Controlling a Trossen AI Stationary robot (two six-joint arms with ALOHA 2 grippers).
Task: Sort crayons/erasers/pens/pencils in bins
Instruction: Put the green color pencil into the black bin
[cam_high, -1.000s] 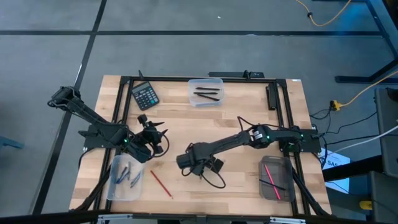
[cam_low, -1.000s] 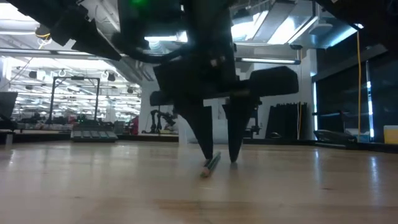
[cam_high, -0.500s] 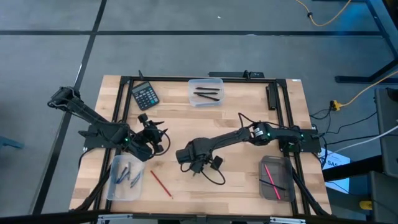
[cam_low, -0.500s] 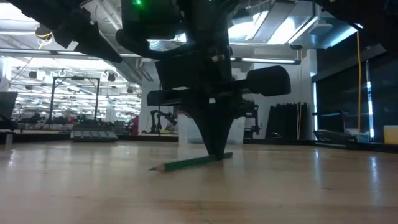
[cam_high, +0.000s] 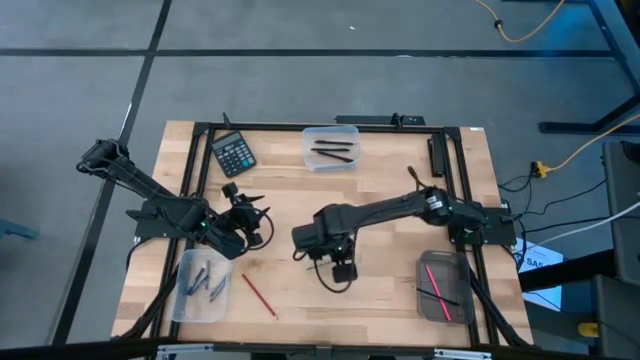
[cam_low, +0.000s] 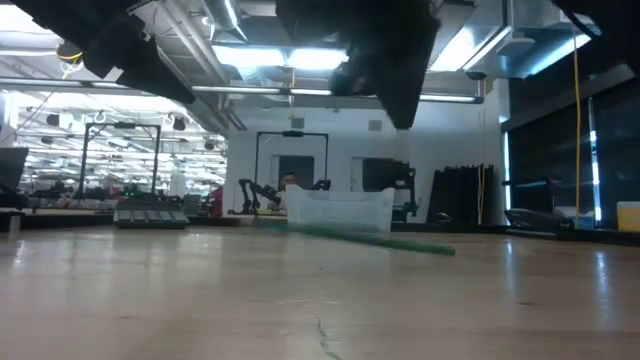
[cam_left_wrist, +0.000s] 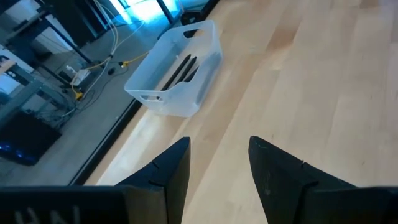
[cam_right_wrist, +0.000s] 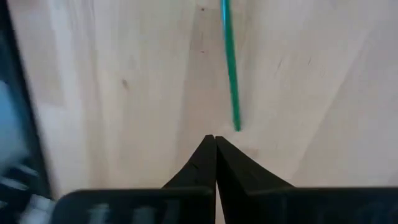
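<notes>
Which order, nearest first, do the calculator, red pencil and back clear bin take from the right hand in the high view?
1. red pencil, front left of the right hand.
2. back clear bin, back edge.
3. calculator, back-left corner.

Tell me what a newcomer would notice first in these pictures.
The right hand stands out first, shut on nothing at mid-table, with a green pencil lying loose on the wood just past its tips. Next comes a red pencil lying unsorted beside the front-left clear bin, with the left hand open nearby.
</notes>
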